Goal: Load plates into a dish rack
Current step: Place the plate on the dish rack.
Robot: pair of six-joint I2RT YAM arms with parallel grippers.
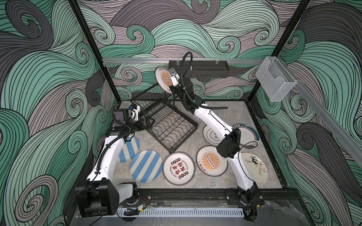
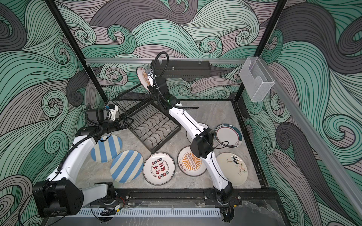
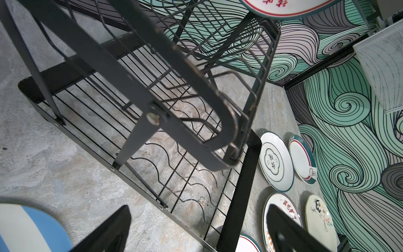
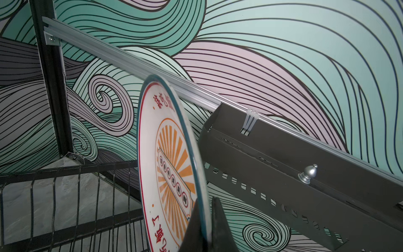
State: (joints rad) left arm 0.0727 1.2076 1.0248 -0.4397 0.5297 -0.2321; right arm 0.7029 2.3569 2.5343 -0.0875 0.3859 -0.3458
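My right gripper (image 1: 173, 88) (image 4: 206, 201) is shut on the rim of a white plate with an orange sunburst (image 1: 163, 77) (image 2: 142, 75) (image 4: 168, 161). It holds the plate on edge above the raised upper shelf of the black wire dish rack (image 1: 172, 127) (image 2: 154, 127) (image 3: 196, 109). My left gripper (image 1: 150, 122) (image 3: 198, 209) stands open and empty at the rack's left side, over the corner of its base. Flat on the table lie two blue-striped plates (image 1: 146, 166), a red-and-black character plate (image 1: 178, 168), a second sunburst plate (image 1: 210, 161) and a cream plate with drawings (image 1: 254, 168).
Two more white plates (image 1: 246, 135) (image 1: 210, 135) lie partly under my right arm. A black perforated tray (image 1: 198, 68) (image 4: 283, 163) hangs on the back rail just right of the held plate. A white mesh basket (image 1: 276, 80) is fixed to the right wall rail.
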